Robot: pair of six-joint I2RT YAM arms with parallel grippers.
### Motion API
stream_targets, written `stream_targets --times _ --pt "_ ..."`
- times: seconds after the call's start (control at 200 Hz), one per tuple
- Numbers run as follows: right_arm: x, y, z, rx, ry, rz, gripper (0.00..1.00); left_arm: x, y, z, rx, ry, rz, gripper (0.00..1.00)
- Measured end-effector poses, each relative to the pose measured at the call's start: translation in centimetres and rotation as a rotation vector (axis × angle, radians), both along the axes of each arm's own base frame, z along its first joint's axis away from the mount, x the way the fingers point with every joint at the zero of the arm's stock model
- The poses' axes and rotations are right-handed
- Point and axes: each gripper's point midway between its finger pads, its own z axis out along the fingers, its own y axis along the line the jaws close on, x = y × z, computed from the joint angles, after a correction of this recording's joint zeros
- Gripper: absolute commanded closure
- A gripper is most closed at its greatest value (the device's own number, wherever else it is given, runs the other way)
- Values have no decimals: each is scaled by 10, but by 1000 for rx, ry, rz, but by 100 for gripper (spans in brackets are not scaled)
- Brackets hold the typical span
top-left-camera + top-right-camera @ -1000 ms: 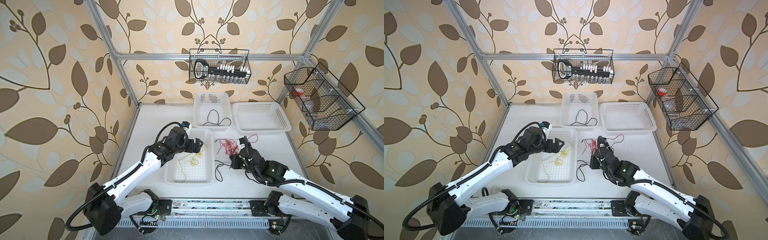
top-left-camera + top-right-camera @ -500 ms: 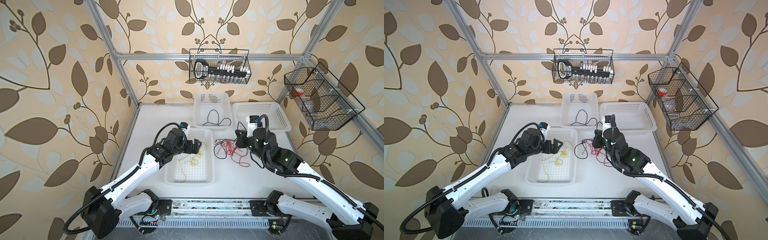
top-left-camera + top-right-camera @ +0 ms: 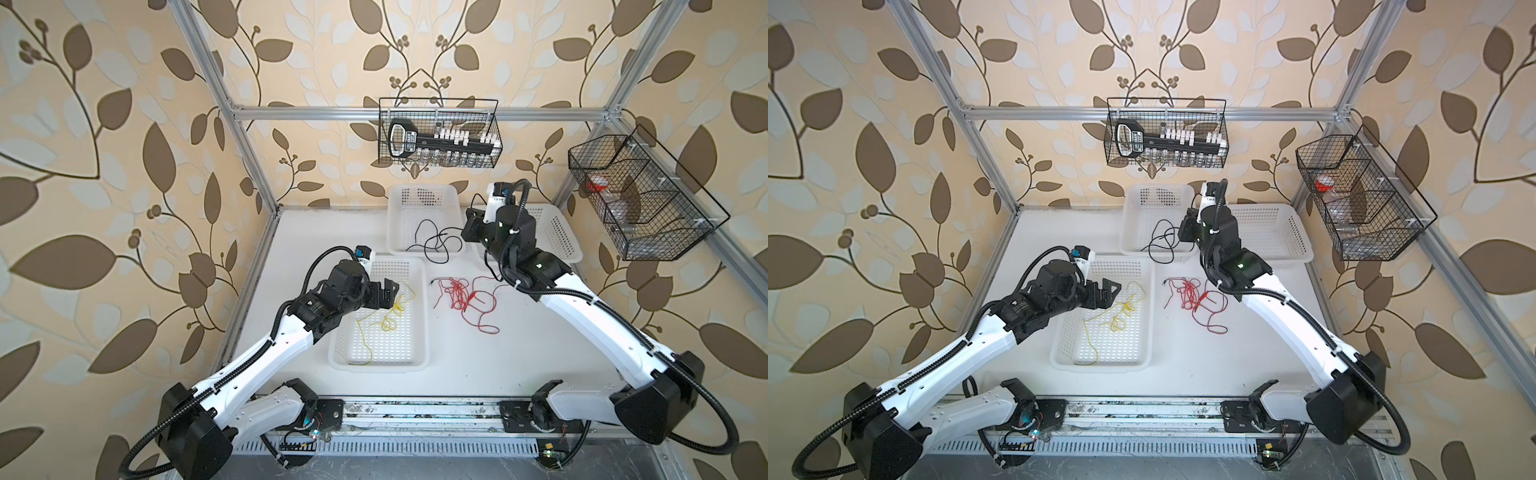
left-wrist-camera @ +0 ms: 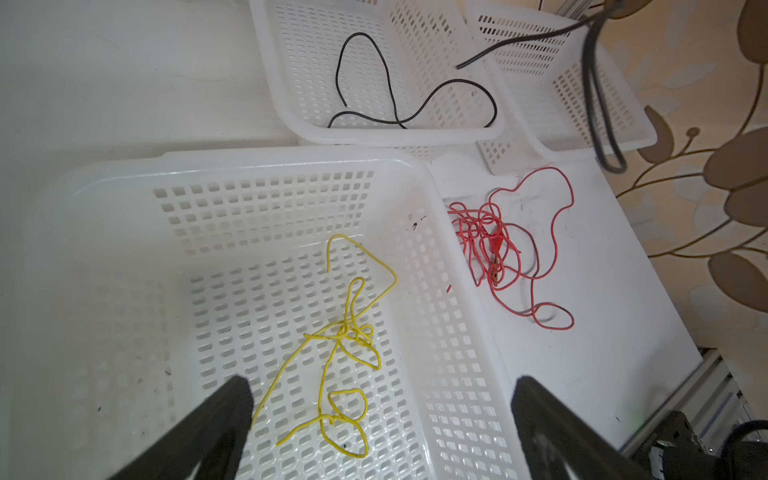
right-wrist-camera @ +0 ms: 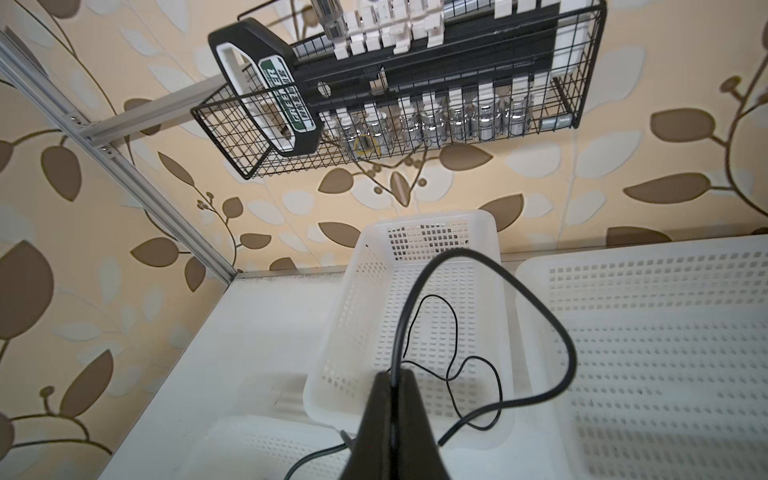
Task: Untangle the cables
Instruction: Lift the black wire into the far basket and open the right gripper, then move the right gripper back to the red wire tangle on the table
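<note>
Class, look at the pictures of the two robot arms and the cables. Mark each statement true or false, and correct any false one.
1. The yellow cable lies inside a white basket. True.
2. The red cable lies inside a basket. False: it lies in a tangle on the bare table.
3. The left pincer is shut on the yellow cable. False: it is open above that cable and holds nothing.
4. The right pincer is shut on a black cable. True.
</note>
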Motion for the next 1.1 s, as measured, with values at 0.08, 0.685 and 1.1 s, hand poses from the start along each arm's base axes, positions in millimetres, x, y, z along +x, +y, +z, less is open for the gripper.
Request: stream_targets --times 0.08,0.685,1.1 --pt "21 3 -13 -16 8 -13 100 0 0 1 2 -6 -4 1" --pt "112 55 -176 -123 272 71 84 8 -13 -15 17 19 -49 1" --pt "97 42 -185 -179 361 75 39 12 -23 -26 7 46 -81 1"
